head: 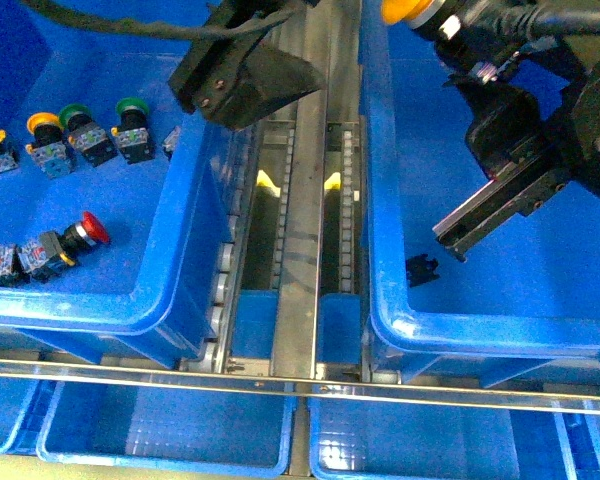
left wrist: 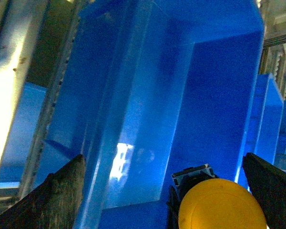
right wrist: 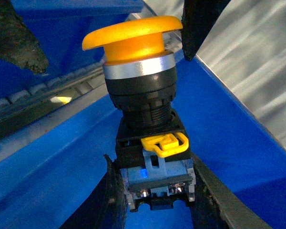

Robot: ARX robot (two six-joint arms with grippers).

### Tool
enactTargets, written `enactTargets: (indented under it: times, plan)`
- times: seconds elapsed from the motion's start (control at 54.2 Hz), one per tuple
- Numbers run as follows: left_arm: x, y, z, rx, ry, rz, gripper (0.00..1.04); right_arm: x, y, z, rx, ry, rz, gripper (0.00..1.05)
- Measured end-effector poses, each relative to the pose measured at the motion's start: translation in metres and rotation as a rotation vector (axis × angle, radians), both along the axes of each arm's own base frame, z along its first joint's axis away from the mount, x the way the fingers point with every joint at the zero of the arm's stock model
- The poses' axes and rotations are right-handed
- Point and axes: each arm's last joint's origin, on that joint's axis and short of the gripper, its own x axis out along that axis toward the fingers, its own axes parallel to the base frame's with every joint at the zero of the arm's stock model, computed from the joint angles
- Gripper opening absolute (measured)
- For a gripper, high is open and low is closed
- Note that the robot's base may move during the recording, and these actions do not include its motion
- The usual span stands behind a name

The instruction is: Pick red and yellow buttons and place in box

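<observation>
The right gripper (right wrist: 158,196) is clamping the yellow button (right wrist: 136,45) by its grey base at frame centre; the blue box (right wrist: 229,129) is showing behind the button.

Gripped button (right wrist: 148,119) with bright yellow cap, silver ring, black collar, grey block and yellow clip, box (head: 480,328) plain deep blue, red-capped button (head: 90,228) and two green-capped buttons (head: 75,115) in another blue bin (head: 80,312), dull silver rail (head: 302,250), yellow flecks (head: 267,181)
</observation>
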Motion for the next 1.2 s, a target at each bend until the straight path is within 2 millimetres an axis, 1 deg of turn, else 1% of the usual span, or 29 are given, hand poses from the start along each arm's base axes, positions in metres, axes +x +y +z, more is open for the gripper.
enactTargets:
  times: [0.148,0.277,0.424,0.645,0.775,0.83,0.922,1.014,1.143,1.199]
  plan:
    - [-0.001,-0.011,0.004,-0.018,-0.003,0.013,0.97,0.001,-0.003,-0.002,0.021,0.012,-0.057,0.27]
    - [-0.002,-0.019,-0.011,0.01,0.028,0.021,0.97,0.001,-0.003,-0.002,0.027,0.017,-0.055,0.27]
    - [-0.004,-0.023,-0.014,0.011,0.026,0.016,0.97,0.001,-0.002,-0.004,0.023,0.03,-0.054,0.27]
    - [-0.004,-0.023,-0.015,0.002,0.039,0.025,0.97,-0.002,0.0,-0.005,0.019,0.036,-0.049,0.27]
    - [-0.003,-0.02,-0.009,-0.008,0.014,0.011,0.97,-0.003,-0.001,-0.006,0.021,0.039,-0.049,0.27]
    - [-0.002,-0.016,-0.003,-0.01,-0.01,0.017,0.97,-0.003,-0.002,-0.007,0.022,0.039,-0.044,0.27]
    - [0.008,-0.008,0.01,-0.009,-0.072,0.053,0.97,-0.004,-0.003,-0.008,0.02,0.043,-0.048,0.27]
    - [0.014,-0.006,0.018,-0.008,-0.107,0.076,0.97,-0.005,-0.001,-0.007,0.02,0.043,-0.035,0.27]
    - [0.014,-0.006,0.024,-0.028,-0.13,0.068,0.97,-0.006,0.002,-0.007,0.02,0.043,-0.023,0.27]
    - [0.009,-0.005,0.026,-0.027,-0.131,0.071,0.97,-0.006,0.002,-0.007,0.021,0.043,-0.024,0.27]
